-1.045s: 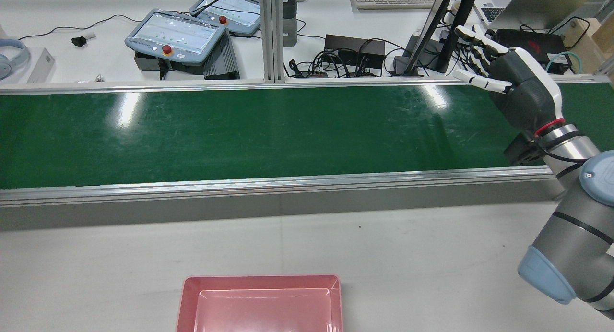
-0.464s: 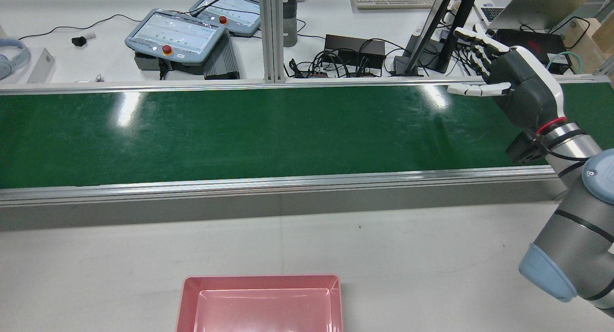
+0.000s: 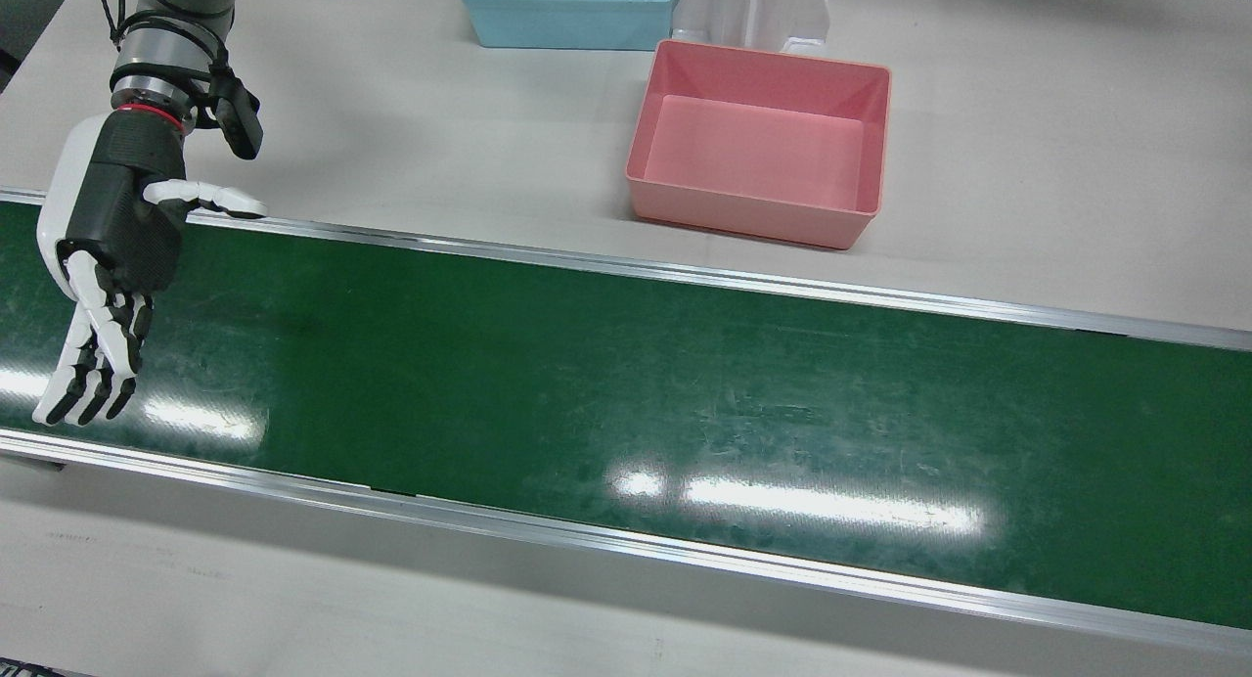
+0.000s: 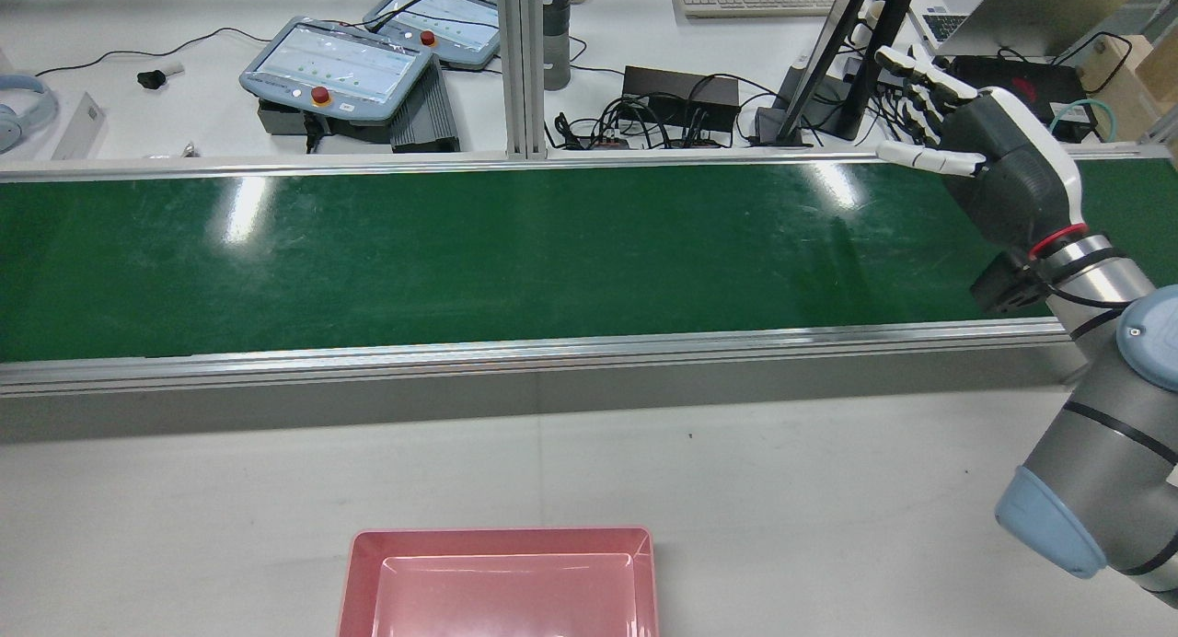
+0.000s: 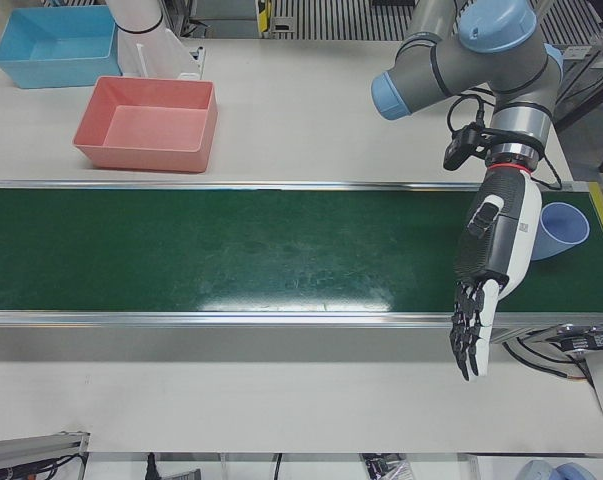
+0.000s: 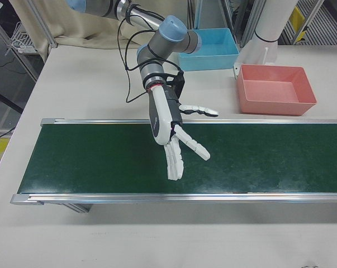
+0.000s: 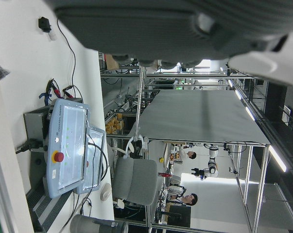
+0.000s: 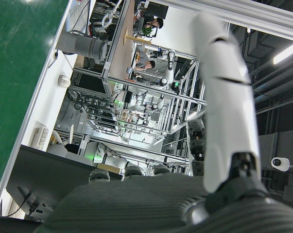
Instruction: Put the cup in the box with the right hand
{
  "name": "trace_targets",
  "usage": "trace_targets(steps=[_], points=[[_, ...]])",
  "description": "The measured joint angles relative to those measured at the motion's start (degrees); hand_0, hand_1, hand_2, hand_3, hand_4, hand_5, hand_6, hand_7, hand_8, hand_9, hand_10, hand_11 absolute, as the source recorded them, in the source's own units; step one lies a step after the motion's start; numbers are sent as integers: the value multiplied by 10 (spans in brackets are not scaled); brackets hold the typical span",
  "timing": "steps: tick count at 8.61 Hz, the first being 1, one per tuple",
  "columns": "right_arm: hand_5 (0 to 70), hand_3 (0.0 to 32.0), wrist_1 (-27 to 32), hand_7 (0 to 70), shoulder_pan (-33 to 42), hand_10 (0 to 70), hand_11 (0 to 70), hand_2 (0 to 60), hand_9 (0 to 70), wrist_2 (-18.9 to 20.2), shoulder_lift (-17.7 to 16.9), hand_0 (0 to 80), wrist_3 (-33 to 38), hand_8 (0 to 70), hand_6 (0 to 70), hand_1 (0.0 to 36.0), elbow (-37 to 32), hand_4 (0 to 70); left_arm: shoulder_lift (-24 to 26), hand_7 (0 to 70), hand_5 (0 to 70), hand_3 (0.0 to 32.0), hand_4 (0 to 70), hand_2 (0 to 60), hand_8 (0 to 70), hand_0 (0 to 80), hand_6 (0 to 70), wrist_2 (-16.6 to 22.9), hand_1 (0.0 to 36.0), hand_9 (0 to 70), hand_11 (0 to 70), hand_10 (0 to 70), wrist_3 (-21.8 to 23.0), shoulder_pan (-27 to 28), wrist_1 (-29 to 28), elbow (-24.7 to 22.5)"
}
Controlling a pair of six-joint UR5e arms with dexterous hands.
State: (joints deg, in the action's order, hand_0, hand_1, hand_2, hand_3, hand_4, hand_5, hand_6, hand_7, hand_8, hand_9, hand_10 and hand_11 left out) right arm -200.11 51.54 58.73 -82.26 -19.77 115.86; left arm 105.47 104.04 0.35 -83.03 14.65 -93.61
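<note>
Front-side views, left to right:
- Right hand point(image 3: 108, 237): at 9 o'clock over the green belt point(image 3: 626, 383), fingers spread, holding nothing.
- Pink box point(image 3: 748, 219): on the worktop point(image 3: 1027, 168) at 12 o'clock, beyond the belt, empty.
- Left hand point(image 5: 496, 250): at 3 o'clock over the belt's end, fingers straight, released.
- Blue cup point(image 5: 568, 232): just beside the left hand, well apart from the box.

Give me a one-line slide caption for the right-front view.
Open right hand hovering over the green belt, with the empty pink box on the table behind it.
</note>
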Motion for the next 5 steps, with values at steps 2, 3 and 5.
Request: trace_targets(steps=[2,3,5], points=[[50,0,0,0,1,0,0,65,0,0,0,497,1,0,0,211,1,0,0,0,0,0,0,0,0,0,0,0,0,0,0,0,0,0,0,0],[54,0,0,0,2,0,0,59,0,1,0,510,1,0,0,224,3,0,0,0,0,0,0,0,0,0,0,0,0,0,0,0,0,0,0,0],[56,0,-2,0,5,0,0,134,0,4,0,511,1,0,0,244,5,0,0,0,0,0,0,0,0,0,0,0,0,0,0,0,0,0,0,0]])
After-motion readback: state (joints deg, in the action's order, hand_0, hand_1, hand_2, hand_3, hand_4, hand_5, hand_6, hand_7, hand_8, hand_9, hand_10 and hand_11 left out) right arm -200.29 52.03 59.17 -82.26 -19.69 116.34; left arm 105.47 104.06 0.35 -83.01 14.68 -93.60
